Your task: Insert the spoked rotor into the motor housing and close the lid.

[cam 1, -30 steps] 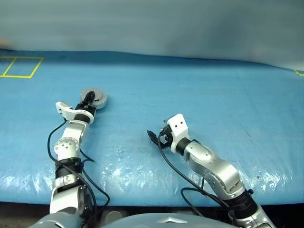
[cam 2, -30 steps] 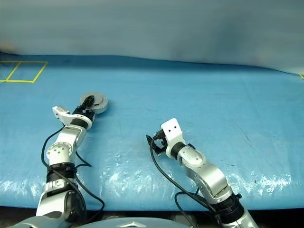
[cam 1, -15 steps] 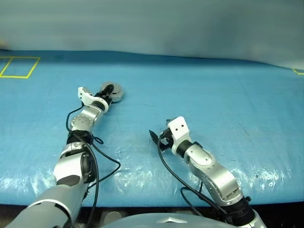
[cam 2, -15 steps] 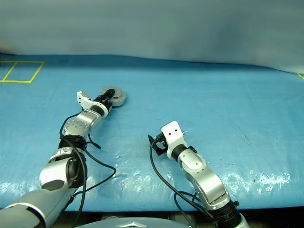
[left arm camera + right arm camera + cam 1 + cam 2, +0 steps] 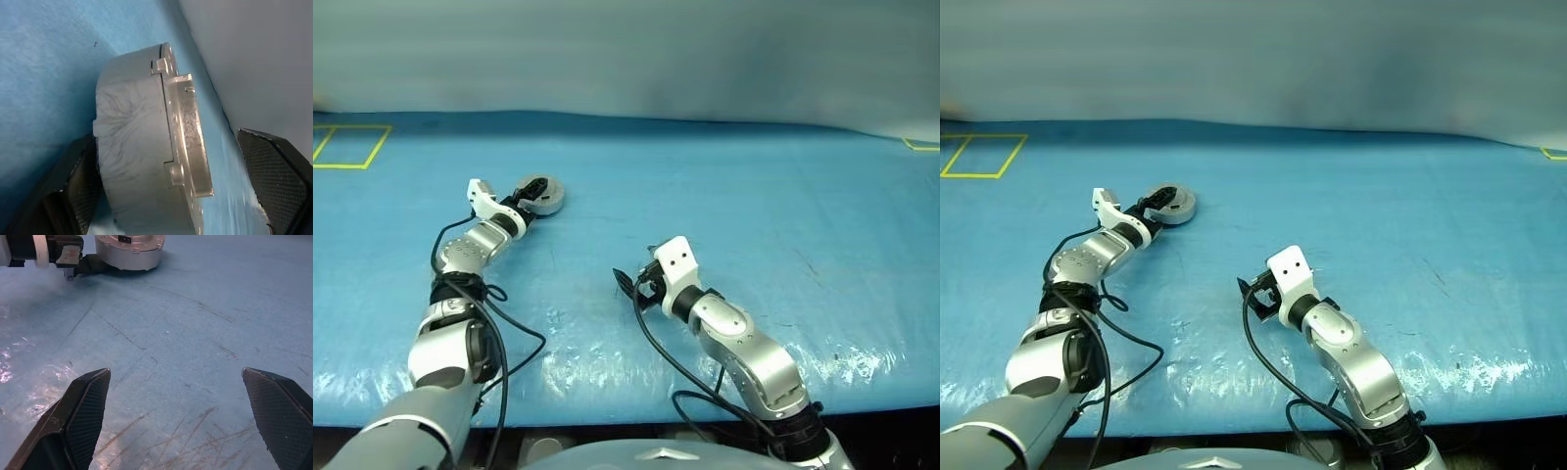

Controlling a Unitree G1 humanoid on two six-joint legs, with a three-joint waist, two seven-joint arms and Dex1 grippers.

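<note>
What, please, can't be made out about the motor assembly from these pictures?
- Rotor: hidden inside the closed housing, left wrist view.
- Housing's top face: too small in the head views, cut off by the edge in the right wrist view.
- Contact between housing and left tool: unclear.

The motor housing (image 5: 544, 195) is the lone obstacle on the blue tabletop (image 5: 754, 215); bare surface lies all around it (except on the near side, where the left gripper (image 5: 530, 193) straddles it with spread jaws).
</note>
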